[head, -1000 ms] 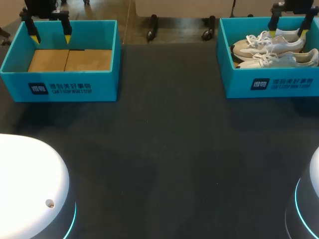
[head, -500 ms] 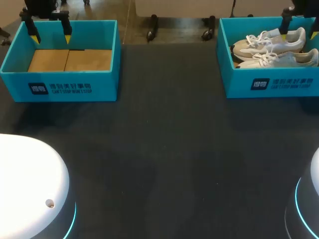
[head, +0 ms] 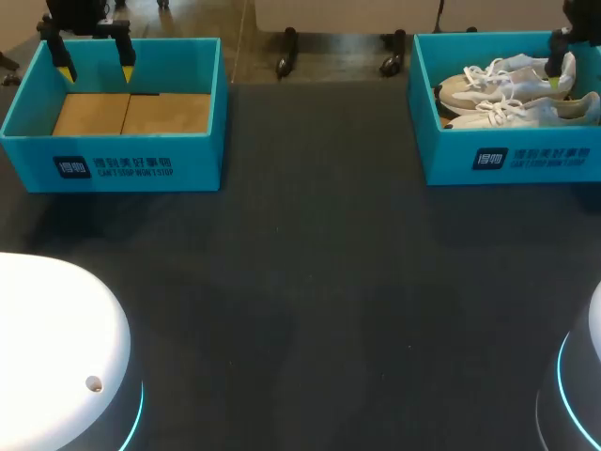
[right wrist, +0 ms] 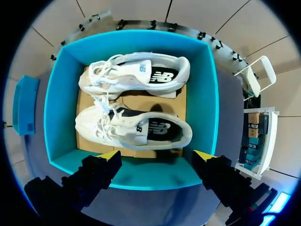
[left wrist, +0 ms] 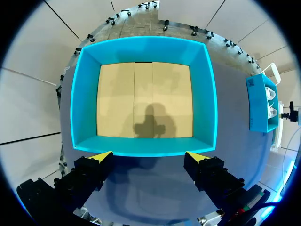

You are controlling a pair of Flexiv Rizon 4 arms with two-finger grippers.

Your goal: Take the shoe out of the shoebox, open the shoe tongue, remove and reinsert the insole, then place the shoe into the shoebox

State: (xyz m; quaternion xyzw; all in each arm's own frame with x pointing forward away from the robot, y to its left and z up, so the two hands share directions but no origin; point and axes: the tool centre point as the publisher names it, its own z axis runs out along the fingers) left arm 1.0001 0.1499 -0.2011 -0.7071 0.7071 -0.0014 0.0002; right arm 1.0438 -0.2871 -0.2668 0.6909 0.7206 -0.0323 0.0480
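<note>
Two white shoes lie side by side in the teal shoebox [head: 512,160] at the back right, the far shoe [head: 507,83] and the near shoe [head: 526,113]. My right gripper [head: 575,81] hangs over the box's right end, open and empty; only one yellow tip shows in the head view. In the right wrist view the right gripper [right wrist: 157,155] stands above the box wall [right wrist: 141,176], with one shoe [right wrist: 136,129] just ahead of it and the other shoe [right wrist: 141,75] beyond. My left gripper [head: 95,73] is open over the second box.
A second teal box [head: 113,164] stands at the back left, holding only a cardboard floor [left wrist: 143,101]. The left gripper [left wrist: 149,157] hovers above that box's wall. Dark table [head: 310,282] stretches between and in front of the boxes.
My right gripper has moved to the right and lower over the shoes, one fingertip now leaving the head view. The left arm has not moved.
</note>
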